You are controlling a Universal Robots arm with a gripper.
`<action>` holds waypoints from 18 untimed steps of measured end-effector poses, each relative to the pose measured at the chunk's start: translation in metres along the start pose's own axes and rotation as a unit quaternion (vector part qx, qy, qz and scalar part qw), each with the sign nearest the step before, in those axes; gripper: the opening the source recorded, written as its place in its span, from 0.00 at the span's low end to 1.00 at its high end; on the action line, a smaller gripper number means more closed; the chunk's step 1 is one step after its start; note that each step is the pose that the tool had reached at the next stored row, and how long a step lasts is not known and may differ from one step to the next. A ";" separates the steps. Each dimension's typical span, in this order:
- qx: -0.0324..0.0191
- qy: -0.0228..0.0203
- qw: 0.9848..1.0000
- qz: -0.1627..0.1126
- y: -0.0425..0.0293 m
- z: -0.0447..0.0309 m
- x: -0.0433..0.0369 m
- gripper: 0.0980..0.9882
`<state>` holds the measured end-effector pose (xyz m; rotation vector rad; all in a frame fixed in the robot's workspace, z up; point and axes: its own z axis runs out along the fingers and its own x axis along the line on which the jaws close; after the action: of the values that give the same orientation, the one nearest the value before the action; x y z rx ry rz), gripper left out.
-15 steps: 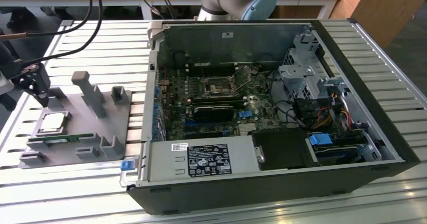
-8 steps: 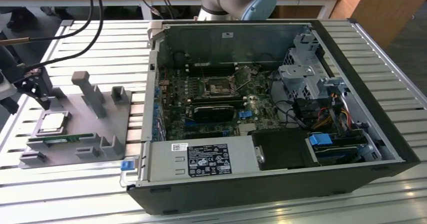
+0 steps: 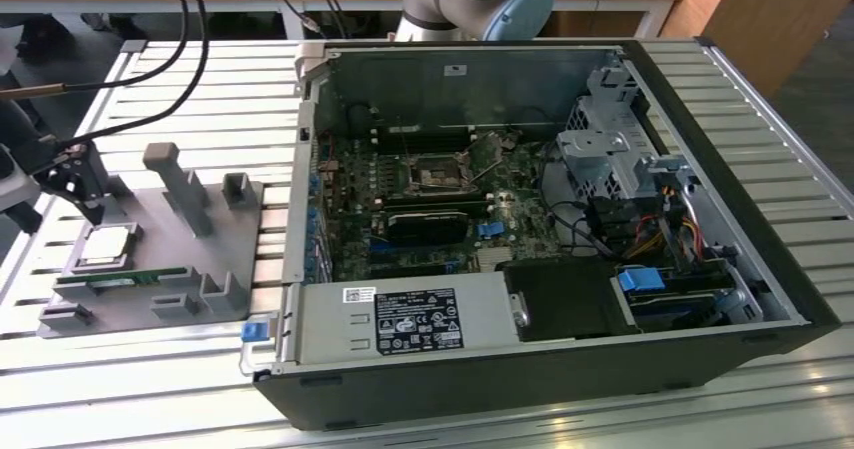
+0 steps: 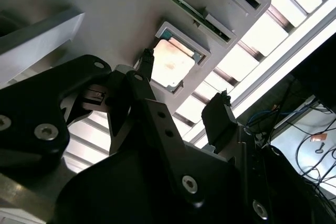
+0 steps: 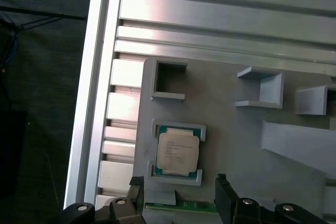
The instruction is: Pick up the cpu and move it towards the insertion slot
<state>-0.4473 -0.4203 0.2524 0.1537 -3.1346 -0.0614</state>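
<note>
The cpu (image 3: pixel 107 246) (image 5: pixel 177 152) (image 4: pixel 170 64), a flat silvery-beige square chip, lies in its recess on the grey fixture tray (image 3: pixel 200 244) at the exterior view's left. My black gripper (image 3: pixel 91 207) (image 5: pixel 179 179) (image 4: pixel 186 74) hovers just above the chip, open and holding nothing. In both wrist views its fingertips (image 5: pixel 136 182) stand apart, with the chip beyond them and untouched. The insertion slot (image 3: pixel 435 174), a metal-framed socket with a dark centre, sits on the green motherboard inside the open computer case (image 3: pixel 694 99), well off to the exterior view's right of the chip.
A thin green memory stick (image 3: pixel 120 281) (image 5: pixel 181 205) lies in the tray beside the cpu. Grey upright posts (image 3: pixel 171 174) rise from the tray next to the gripper. The case's side wall (image 3: pixel 310 169) stands between tray and motherboard. Black cables (image 3: pixel 160 59) hang over the slatted table.
</note>
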 end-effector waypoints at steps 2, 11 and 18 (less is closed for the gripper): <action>0.000 0.000 1.000 0.000 -0.0003 0.0016 0.0001 0.62; 0.000 0.000 1.000 0.000 -0.0012 0.0062 0.0001 0.62; 0.000 0.000 1.000 0.000 -0.0017 0.0164 0.0001 0.62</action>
<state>-0.4473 -0.4214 0.2359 0.1535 -3.1347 -0.0613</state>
